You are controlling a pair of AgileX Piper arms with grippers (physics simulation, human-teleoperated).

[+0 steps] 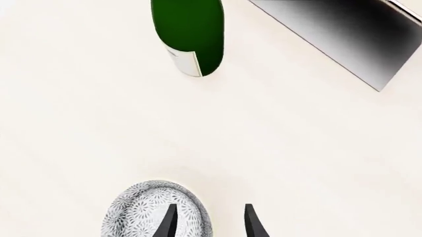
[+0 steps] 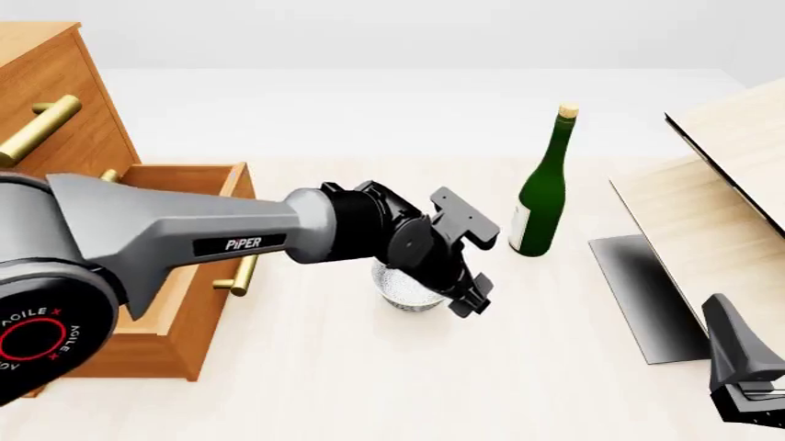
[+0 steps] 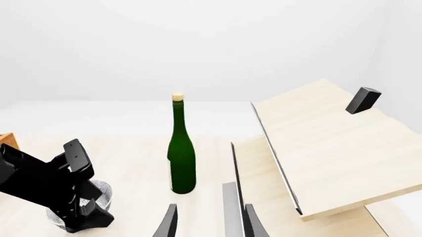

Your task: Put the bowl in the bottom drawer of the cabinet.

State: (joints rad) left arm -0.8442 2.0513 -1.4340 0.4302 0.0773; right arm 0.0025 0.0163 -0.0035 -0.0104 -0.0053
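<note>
The small speckled white bowl [image 2: 409, 290] sits on the pale wooden surface [image 2: 368, 377], beside the open bottom drawer [image 2: 184, 276]. The left end effector [image 1: 209, 222] straddles its rim, fingers apart. The right end effector [image 3: 209, 222] is released too.

Speckled white bowl [image 2: 407, 292] upright on the table — bottom drawer [image 2: 184, 276] pulled open beside cabinet [image 2: 50, 101].

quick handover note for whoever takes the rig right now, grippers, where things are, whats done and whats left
Left gripper: open, one finger inside the small white grey-speckled bowl, the other outside its rim; not yet gripped.
Right gripper: open, idle at the near right, holding nothing.
The bowl stands on the table, between the orange-brown wooden cabinet and the green glass bottle.
Done: the cabinet's bottom drawer is already pulled open.
Left: close on the rim, lift, carry to the drawer, release.
</note>
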